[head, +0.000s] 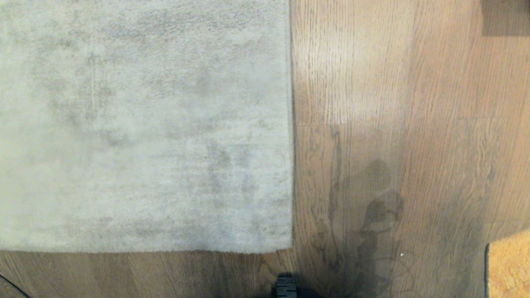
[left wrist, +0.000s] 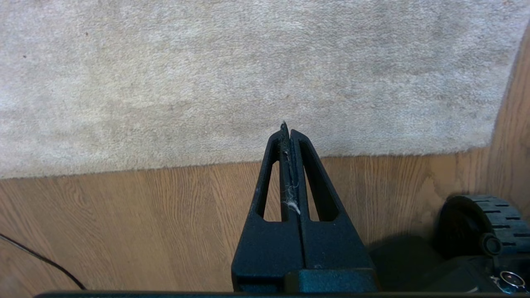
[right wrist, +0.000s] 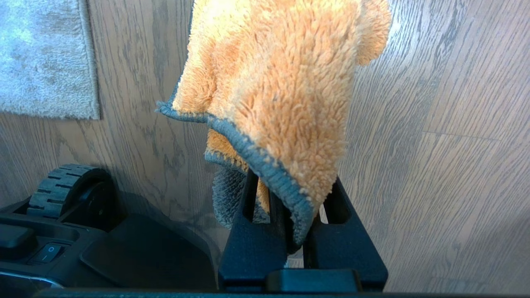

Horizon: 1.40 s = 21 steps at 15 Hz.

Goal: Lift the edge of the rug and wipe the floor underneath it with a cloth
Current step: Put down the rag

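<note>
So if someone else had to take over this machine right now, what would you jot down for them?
Left gripper: shut, empty, above the rug edge.
Right gripper: shut on the cloth, held over bare floor.
Rug: flat, its corner just ahead of the robot's base.
Done: cloth in hand.
Left: lift the rug edge, wipe the floor under it.

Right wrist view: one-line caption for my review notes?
Right gripper clamps the orange cloth above the wood floor, rug corner lying flat nearby.

Brown wood-grain plank floor [head: 414, 103]; brighter light patch; thin dark cable [left wrist: 41, 258] along it
</note>
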Tool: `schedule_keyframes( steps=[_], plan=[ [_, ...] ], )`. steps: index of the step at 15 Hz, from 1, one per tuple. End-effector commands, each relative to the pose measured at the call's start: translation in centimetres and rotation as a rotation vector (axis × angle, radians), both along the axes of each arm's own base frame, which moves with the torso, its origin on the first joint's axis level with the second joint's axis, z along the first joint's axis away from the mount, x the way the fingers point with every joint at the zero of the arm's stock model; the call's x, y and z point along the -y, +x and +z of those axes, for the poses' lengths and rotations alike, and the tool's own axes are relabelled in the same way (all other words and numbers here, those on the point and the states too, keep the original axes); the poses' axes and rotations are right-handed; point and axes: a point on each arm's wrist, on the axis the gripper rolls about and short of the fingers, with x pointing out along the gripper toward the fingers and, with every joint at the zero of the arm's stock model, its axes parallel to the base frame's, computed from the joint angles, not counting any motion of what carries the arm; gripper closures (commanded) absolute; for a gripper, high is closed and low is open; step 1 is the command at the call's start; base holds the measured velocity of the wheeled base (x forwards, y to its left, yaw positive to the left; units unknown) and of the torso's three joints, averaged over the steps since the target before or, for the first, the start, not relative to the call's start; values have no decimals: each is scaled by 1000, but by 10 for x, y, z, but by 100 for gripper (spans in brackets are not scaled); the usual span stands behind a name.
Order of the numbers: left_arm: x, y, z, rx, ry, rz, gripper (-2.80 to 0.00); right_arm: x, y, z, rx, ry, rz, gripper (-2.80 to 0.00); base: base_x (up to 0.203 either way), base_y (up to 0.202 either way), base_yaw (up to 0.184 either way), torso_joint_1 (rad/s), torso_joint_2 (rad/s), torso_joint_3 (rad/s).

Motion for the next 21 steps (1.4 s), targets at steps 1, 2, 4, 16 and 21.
schedule_keyframes(
  steps=[1, 2, 4, 16, 21],
  plan=[
    [0, 0, 0, 1, 1, 4, 0, 0, 0, 0, -1, -2, 1, 0, 0, 0, 0, 0, 0, 0],
    [0, 0, 0, 2, 0, 4, 0, 0, 0, 0, -1, -1, 1, 0, 0, 0, 0, 0, 0, 0],
    [0, 0, 0, 1, 2, 4, 0, 0, 0, 0, -1, -1, 1, 0, 0, 0, 0, 0, 0, 0],
    [0, 0, 0, 1, 0, 9, 0, 0, 0, 0, -1, -1, 1, 0, 0, 0, 0, 0, 0, 0],
    [0, 0, 0, 1, 0, 9, 0, 0, 0, 0, -1, -1, 1, 0, -1, -82, 6, 3, 1, 1]
  ],
)
